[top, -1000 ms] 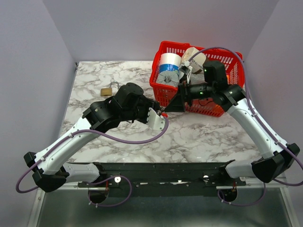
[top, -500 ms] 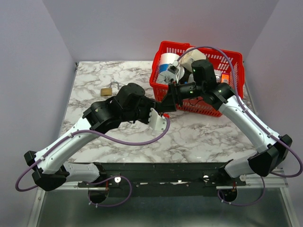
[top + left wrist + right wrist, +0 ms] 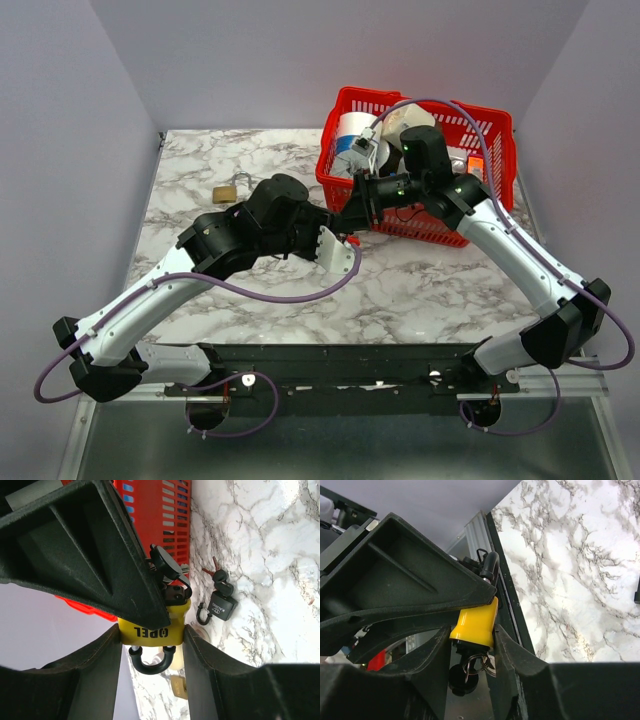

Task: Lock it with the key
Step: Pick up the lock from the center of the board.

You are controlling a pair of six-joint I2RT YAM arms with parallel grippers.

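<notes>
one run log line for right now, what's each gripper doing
phase: key grasp | left gripper: clamps yellow padlock | right gripper: jaws flank key at padlock base, grip unconfirmed

TOP: yellow padlock (image 3: 150, 633) hidden from me where left gripper (image 3: 150, 636) and right gripper (image 3: 471, 632) meet | LEFT WRIST: right gripper's finger (image 3: 85, 555) covers the padlock's top at 12 o'clock; brass padlock (image 3: 179, 687) half hidden at 6 o'clock | RIGHT WRIST: key (image 3: 464, 672) dark, blurred at 6 o'clock; I can't tell what grips it
</notes>
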